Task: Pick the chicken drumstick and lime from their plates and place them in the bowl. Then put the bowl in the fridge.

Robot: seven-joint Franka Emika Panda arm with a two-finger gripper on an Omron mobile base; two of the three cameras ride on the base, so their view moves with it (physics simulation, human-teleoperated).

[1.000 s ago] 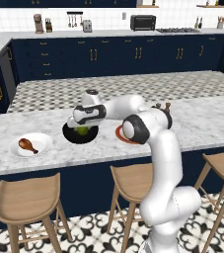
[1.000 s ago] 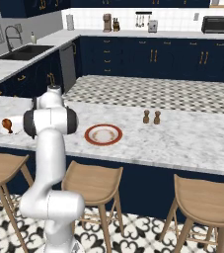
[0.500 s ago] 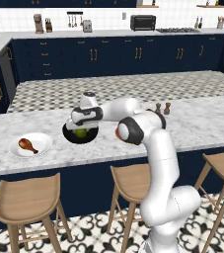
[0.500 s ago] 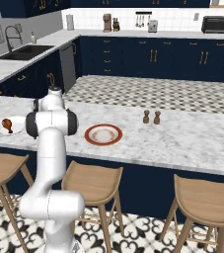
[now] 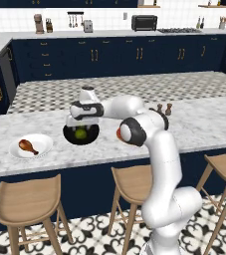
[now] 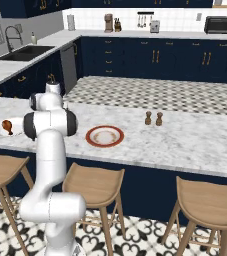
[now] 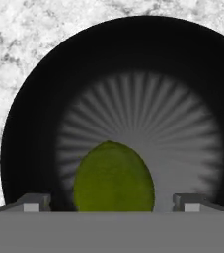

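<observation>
— Over the marble bench (image 5: 194, 127), what does the left base view give us?

— The end effector (image 5: 81, 124) hangs just above the black bowl (image 5: 81, 133), and the lime (image 5: 80, 133) lies inside that bowl. To the left, well apart from the bowl, the chicken drumstick (image 5: 28, 146) lies on a plain white plate (image 5: 31, 146). A pair of small brown shakers (image 5: 164, 108) stands farther right, toward the far edge of the bench.

— And from the right base view?

— The arm's elbow blocks the bowl. The red-rimmed plate (image 6: 105, 136) sits bare just right of the arm, the drumstick (image 6: 7, 125) on its white plate (image 6: 5, 128) shows at the left, and the shakers (image 6: 153, 118) stand to the right of the rimmed plate. Wooden stools (image 6: 93, 182) line the near side of the bench.

— Does the hand view settle the grip?

— Yes. Both finger tips (image 7: 33, 201) stand wide apart at either side, with a clear gap between each and the lime (image 7: 113, 178). The fruit rests on the ribbed floor of the bowl (image 7: 133, 64), toward its near side, touched by neither tip. So the end effector is fully spread and carries nothing.
</observation>
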